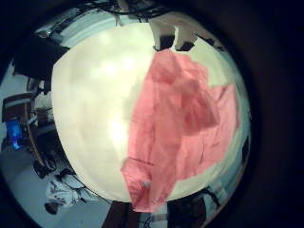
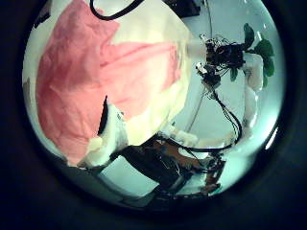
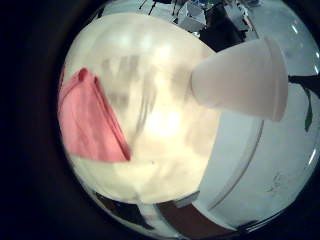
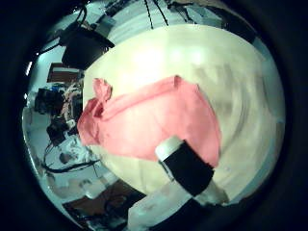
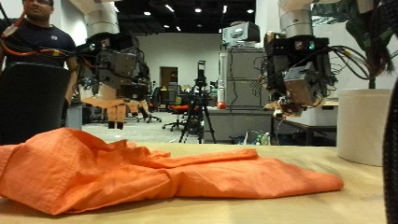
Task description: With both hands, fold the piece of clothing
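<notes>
Outside view: orange garment lay crumpled, unfolded, across lower frame on the surface. Left hand upper left and right hand upper right hung above, well apart from it, fingers relaxed, holding nothing. Folding not begun; all steps left.

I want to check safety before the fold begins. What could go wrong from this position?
1. The orange garment lies crumpled on the table, so a hand may catch several layers together and the fold may come out uneven.
2. The left hand and right hand both hang high above the cloth, so the descent is long and could miss the edges.
3. The white container stands nearby; the right hand might knock it.
</notes>
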Controlling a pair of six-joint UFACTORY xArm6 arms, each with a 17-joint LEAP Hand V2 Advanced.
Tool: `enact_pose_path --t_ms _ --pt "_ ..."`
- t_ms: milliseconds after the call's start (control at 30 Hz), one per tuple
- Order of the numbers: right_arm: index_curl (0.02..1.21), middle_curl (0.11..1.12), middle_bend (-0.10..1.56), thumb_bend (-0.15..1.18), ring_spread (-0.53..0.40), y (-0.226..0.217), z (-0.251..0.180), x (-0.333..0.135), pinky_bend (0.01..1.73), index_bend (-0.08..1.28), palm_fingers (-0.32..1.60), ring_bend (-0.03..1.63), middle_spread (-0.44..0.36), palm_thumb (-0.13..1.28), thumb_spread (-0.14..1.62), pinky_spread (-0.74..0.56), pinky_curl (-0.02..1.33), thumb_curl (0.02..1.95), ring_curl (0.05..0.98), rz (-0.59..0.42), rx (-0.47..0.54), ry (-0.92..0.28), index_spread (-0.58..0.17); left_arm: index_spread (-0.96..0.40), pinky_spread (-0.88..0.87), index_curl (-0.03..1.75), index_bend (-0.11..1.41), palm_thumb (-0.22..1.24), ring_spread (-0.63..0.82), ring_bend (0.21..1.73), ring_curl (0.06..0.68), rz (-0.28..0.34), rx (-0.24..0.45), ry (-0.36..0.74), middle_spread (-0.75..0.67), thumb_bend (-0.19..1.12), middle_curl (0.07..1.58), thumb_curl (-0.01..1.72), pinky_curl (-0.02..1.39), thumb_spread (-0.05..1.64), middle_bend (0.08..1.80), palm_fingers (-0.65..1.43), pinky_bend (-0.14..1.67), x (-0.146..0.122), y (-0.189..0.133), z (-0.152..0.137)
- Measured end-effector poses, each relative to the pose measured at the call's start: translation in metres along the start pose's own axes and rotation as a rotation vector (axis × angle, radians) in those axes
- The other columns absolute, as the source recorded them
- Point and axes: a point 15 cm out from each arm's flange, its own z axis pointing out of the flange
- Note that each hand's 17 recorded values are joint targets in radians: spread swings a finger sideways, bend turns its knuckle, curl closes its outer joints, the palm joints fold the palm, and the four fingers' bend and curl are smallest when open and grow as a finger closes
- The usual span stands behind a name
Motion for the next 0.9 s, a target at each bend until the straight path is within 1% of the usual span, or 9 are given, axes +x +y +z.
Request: enact_pose_path --t_ms 67,133,200,300,400,467,733,800,900 --pt "0.39 0.37 0.24 0.07 0.179 0.018 0.009 -0.003 0.2 0.19 0.08 0.3 -0.036 0.58 1.58 0.34 0.41 0.23 0.27 -0.026 -0.035 -0.004 -0.404 0.16 0.58 0.41 0.15 0.52 0.54 0.45 0.231 0.018 -0.046 0.004 0.38 -0.02 0.38 0.43 0.41 1.22 0.16 -0.09 0.2 0.009 0.01 0.02" --pt "0.37 0.36 0.22 0.08 0.177 0.038 0.024 -0.002 0.22 0.15 0.06 0.29 -0.048 0.6 1.57 0.34 0.41 0.23 0.27 -0.079 -0.078 -0.014 -0.399 0.16 0.59 0.39 0.15 0.52 0.55 0.44 0.226 0.039 -0.079 0.008 0.39 -0.02 0.36 0.42 0.4 1.23 0.16 -0.08 0.19 0.017 0.018 0.039" --pt "0.35 0.36 0.21 0.08 0.176 0.057 0.038 0.0 0.23 0.15 0.05 0.28 -0.051 0.61 1.57 0.34 0.4 0.23 0.268 -0.127 -0.113 -0.029 -0.396 0.16 0.59 0.38 0.16 0.51 0.56 0.42 0.219 0.063 -0.109 0.013 0.39 -0.02 0.34 0.42 0.39 1.23 0.16 -0.08 0.19 0.026 0.025 0.059" --pt "0.34 0.35 0.2 0.07 0.174 0.077 0.059 0.002 0.23 0.16 0.04 0.26 -0.063 0.6 1.57 0.33 0.39 0.23 0.261 -0.14 -0.159 -0.044 -0.394 0.16 0.59 0.37 0.16 0.5 0.57 0.39 0.212 0.098 -0.131 0.025 0.39 -0.02 0.32 0.41 0.37 1.24 0.17 -0.07 0.19 0.041 0.031 0.086" --pt "0.33 0.35 0.19 0.05 0.174 0.081 0.078 0.003 0.22 0.17 0.03 0.24 -0.074 0.57 1.57 0.32 0.39 0.22 0.257 -0.144 -0.172 -0.046 -0.393 0.15 0.59 0.35 0.16 0.51 0.58 0.38 0.207 0.101 -0.126 0.027 0.39 -0.01 0.31 0.4 0.36 1.24 0.17 -0.07 0.19 0.046 0.029 0.104" --pt "0.32 0.35 0.19 0.01 0.173 0.077 0.09 -0.002 0.22 0.17 0.03 0.23 -0.08 0.5 1.54 0.32 0.38 0.2 0.253 -0.163 -0.165 -0.042 -0.395 0.15 0.59 0.35 0.16 0.51 0.58 0.37 0.205 0.089 -0.124 0.022 0.39 -0.01 0.3 0.4 0.35 1.24 0.17 -0.06 0.19 0.042 0.028 0.115" --pt "0.32 0.33 0.19 -0.01 0.173 0.08 0.127 -0.003 0.2 0.18 0.05 0.19 -0.098 0.41 1.5 0.32 0.36 0.19 0.245 -0.189 -0.227 -0.031 -0.4 0.15 0.58 0.33 0.17 0.51 0.59 0.35 0.206 0.062 -0.122 -0.026 0.39 -0.01 0.28 0.4 0.32 1.24 0.18 -0.05 0.19 0.014 0.041 0.141" --pt "0.32 0.33 0.19 -0.01 0.173 0.08 0.127 -0.003 0.2 0.18 0.05 0.19 -0.099 0.4 1.5 0.32 0.35 0.19 0.242 -0.193 -0.23 -0.028 -0.401 0.14 0.58 0.33 0.17 0.51 0.59 0.34 0.207 0.06 -0.128 -0.035 0.39 -0.01 0.27 0.4 0.32 1.24 0.18 -0.05 0.19 0.009 0.046 0.145" --pt "0.32 0.33 0.19 -0.01 0.173 0.083 0.125 -0.001 0.19 0.19 0.05 0.18 -0.096 0.39 1.5 0.32 0.35 0.19 0.236 -0.187 -0.226 -0.029 -0.404 0.14 0.58 0.33 0.17 0.51 0.59 0.34 0.208 0.068 -0.127 -0.06 0.39 -0.01 0.27 0.4 0.31 1.24 0.18 -0.05 0.19 -0.005 0.051 0.143"
